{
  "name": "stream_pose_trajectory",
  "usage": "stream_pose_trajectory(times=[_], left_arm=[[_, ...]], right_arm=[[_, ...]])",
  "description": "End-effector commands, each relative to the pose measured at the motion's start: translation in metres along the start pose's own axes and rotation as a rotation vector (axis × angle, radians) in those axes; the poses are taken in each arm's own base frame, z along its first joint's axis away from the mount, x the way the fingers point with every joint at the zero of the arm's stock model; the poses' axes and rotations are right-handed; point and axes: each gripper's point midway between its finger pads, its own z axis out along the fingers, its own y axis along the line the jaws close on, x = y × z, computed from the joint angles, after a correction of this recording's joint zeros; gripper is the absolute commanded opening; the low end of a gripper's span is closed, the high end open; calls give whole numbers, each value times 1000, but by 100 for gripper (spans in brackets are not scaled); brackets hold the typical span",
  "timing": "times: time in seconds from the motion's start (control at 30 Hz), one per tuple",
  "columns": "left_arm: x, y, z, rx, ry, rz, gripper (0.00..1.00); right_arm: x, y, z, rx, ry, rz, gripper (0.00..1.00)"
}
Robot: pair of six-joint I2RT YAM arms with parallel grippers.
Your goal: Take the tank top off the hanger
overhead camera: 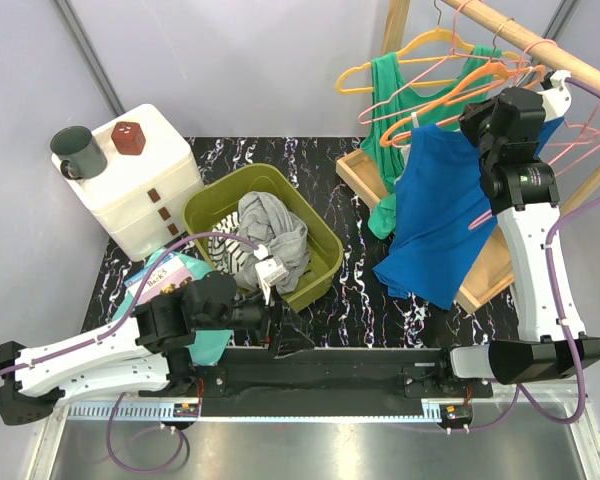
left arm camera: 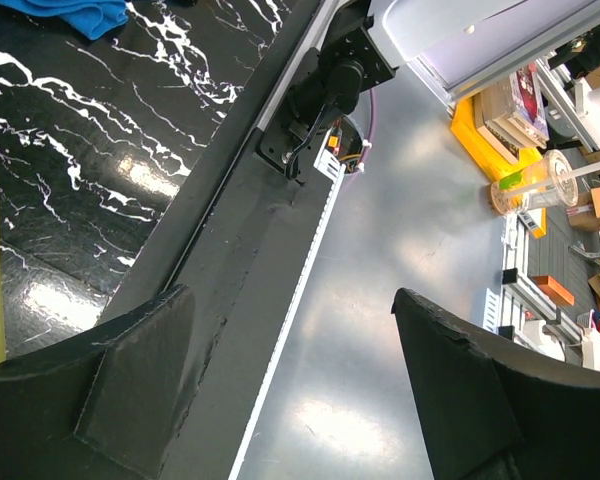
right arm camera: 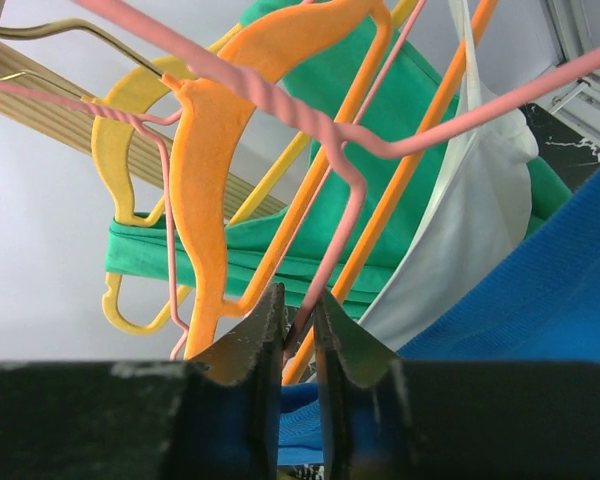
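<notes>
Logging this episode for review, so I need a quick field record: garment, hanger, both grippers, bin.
garment: blue tank top, hanging at the rack, not yet off
hanger: pink hanger, thin wire
right gripper: shut on the pink hanger's wire
left gripper: open, holding nothing
bin: green bin, holding grey and striped clothes

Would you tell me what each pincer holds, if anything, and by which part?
The right pincer grips the pink wire hanger by a thin wire run below its twisted neck. The left pincer is open, holding nothing.
</notes>
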Motion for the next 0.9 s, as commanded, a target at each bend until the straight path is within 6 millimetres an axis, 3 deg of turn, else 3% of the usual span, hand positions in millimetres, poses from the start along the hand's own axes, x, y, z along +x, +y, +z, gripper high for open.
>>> stream_pose_trajectory(times=[0.0,0.27,0.53,0.7,0.73,0.87], left_arm=[[-24,-18,-9,38,-75,20,84],[-24,-18,-12,43,-84,14,83],[-25,-19,-13,47,-88,21,83],[-27,-20,-13,46,-93,34,83],[-27,-19,-12,42,-90,36,83],[-28,-19,-9,40,-82,46,84]], right_arm=[[-30,12,-18,-43,-91,67,19],[-53,22,-47,-98,-134,110,0],[-59,40,-87,-222,-87,156,0],[-38,34,-113,-272,11,163,0],[-41,34,-126,-296,6,167,0],[-12,28,-146,-348,128,133,0]])
